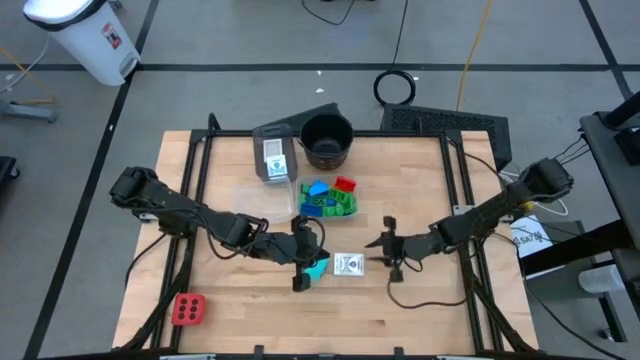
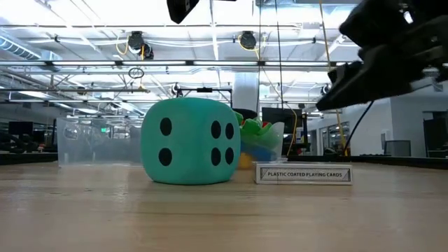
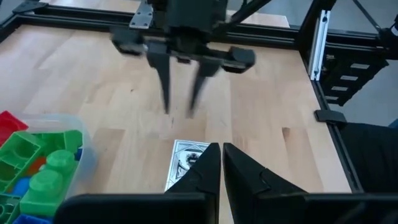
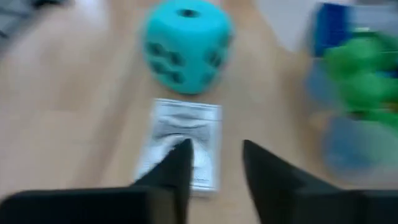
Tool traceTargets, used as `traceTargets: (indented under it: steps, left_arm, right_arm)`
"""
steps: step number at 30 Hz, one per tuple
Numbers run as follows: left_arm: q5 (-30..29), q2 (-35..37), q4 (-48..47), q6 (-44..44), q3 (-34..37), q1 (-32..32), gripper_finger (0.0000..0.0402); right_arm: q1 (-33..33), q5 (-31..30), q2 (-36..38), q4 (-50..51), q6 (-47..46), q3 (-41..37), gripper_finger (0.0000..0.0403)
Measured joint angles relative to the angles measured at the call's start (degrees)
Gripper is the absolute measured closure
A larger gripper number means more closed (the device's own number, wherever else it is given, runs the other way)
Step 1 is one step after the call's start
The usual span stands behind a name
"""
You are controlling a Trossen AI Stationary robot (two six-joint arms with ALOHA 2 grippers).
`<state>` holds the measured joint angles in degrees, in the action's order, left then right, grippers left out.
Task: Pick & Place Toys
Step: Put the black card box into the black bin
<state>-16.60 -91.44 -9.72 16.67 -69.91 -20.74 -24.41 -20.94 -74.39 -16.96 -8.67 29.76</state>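
Observation:
A cyan dotted cube (image 1: 318, 268) (image 2: 190, 140) rests on its bottom face on the wooden table. A white-bordered pack of cards (image 1: 348, 264) (image 4: 183, 140) lies flat beside it. My left gripper (image 1: 316, 252) (image 3: 221, 168) hangs shut and empty above the cube, pointing toward the pack. My right gripper (image 1: 372, 244) (image 4: 214, 168) hangs open above the table just right of the pack, facing the left one, with nothing between its fingers. Green, blue and red blocks fill a clear tub (image 1: 328, 198) (image 3: 37, 174) farther back. A red dotted cube (image 1: 188, 309) sits at the near left.
A black round pot (image 1: 326, 140) stands at the table's far edge, with another clear tub (image 1: 275, 160) holding a card box to its left. Black frame rails (image 1: 455, 190) run along the table's sides. Bare wood lies along the near edge.

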Motion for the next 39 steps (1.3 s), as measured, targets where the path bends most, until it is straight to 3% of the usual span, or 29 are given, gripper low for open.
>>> traceTargets:
  steps: [2, 4, 8, 10, 13, 15, 23, 35, 39]
  left_arm:
    - [0.0, 0.0, 0.04, 0.02, 0.0, 0.27, 0.0376]
    - [0.0, 0.0, 0.02, 0.02, 0.0, 0.51, 0.0376]
    - [-0.02, 0.0, 0.41, 0.04, -0.02, 0.55, 0.0376]
    - [-0.02, 0.0, 0.34, 0.06, -0.02, 0.55, 0.0376]
    - [-0.02, 0.0, 0.28, 0.07, -0.02, 0.53, 0.0376]
    - [-0.02, -0.02, 0.22, 0.09, -0.02, 0.53, 0.0376]
    - [0.0, -0.02, -0.55, 0.09, -0.02, 0.53, 0.0376]
    - [0.0, -0.09, -1.15, 0.07, -0.02, 0.53, 0.0376]
    - [0.02, -0.09, -1.18, 0.08, -0.02, 0.53, 0.0376]
  right_arm:
    - [0.12, 4.09, -1.34, -8.42, 0.13, -2.91, 0.024]
    - [-0.18, 4.43, -3.78, -13.55, 0.22, -3.92, 0.0176]
    - [-0.8, 1.84, -11.28, -14.23, -1.44, -2.06, 0.0053]
    - [-0.51, 3.16, -15.13, -13.96, -3.07, 0.1, 0.0017]
    - [0.35, 9.81, -20.39, -13.51, -3.61, 3.11, 0.0025]
    - [0.64, 10.22, -22.46, -12.44, -3.36, 4.98, 0.0043]
    - [2.56, 5.95, -25.12, -6.97, -2.55, 6.85, 0.009]
    - [1.43, 4.41, -19.65, -6.23, 0.38, 6.53, 0.0079]
    - [1.54, -1.29, -19.74, -7.88, 2.92, 6.53, 0.0086]
